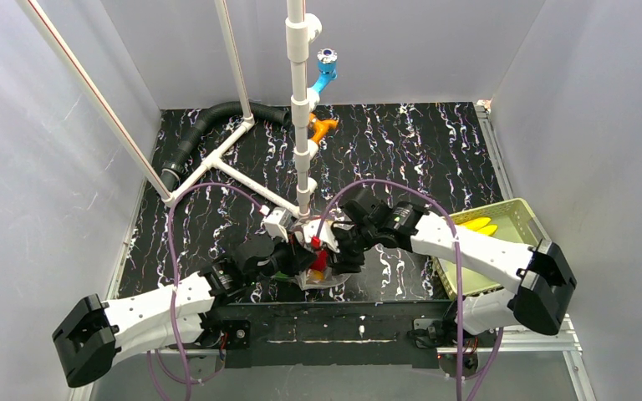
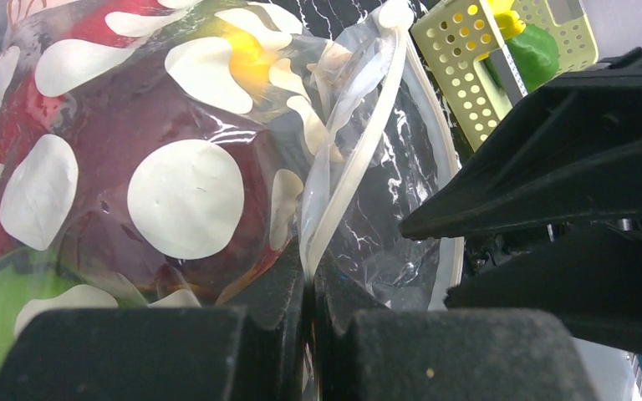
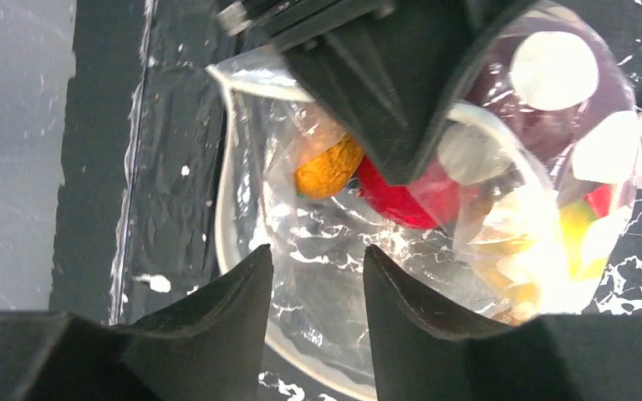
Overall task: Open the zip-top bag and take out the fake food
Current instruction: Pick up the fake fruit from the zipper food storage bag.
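Left wrist view: left gripper [image 2: 308, 294] clamped on the zip rim of the zip-top bag [image 2: 185, 196], which lies on the near part of the table between the two arms, mouth gaping. Jaws of right gripper [image 3: 318, 271] half apart above the mouth, nothing between them. Inside, fake food [image 3: 401, 199], red and orange pieces nearest.

Risks, as judged:
- right fingers pinch clear film, not a piece
- glossy plastic squirts free
- a pull drags the rim from the left grip
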### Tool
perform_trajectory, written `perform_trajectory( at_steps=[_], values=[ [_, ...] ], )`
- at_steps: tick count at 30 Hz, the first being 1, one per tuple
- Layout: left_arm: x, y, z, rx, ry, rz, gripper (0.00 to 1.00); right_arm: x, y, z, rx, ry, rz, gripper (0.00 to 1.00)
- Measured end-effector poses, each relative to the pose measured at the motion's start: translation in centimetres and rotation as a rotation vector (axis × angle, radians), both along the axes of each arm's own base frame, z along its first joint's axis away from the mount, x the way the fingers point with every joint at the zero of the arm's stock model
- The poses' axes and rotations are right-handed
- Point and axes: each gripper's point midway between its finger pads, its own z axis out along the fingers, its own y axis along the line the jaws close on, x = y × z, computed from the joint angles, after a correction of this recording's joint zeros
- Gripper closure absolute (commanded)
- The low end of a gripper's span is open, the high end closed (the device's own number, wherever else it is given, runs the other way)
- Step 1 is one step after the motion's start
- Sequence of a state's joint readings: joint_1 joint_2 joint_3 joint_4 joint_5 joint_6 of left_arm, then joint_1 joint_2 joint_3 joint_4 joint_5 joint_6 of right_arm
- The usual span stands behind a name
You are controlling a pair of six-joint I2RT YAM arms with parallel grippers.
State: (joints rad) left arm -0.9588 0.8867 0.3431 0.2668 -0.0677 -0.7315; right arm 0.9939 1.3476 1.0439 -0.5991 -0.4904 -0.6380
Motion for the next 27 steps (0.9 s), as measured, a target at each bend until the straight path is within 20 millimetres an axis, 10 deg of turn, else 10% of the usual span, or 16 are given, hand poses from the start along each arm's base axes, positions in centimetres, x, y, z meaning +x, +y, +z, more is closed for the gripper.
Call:
perform_trajectory(
  at_steps=[11, 20, 27],
  values=[
    [-0.1, 0.1, 1.1, -0.033, -0.019, 0.001, 1.0, 2.2, 2.4, -0.7, 0.042, 0.088, -0.193, 0.56],
    [-0.4, 0.7, 1.5, -0.028, -0.029, 0.001, 0.37, 2.4, 2.8, -3.1, 0.011, 0.153, -0.26, 0.54],
    [-1.0, 2.7, 3.2, -0.007, -0.071, 0.013, 0.29, 2.9, 2.6, -3.3, 0.023, 0.202, -0.305, 0.51]
  ],
)
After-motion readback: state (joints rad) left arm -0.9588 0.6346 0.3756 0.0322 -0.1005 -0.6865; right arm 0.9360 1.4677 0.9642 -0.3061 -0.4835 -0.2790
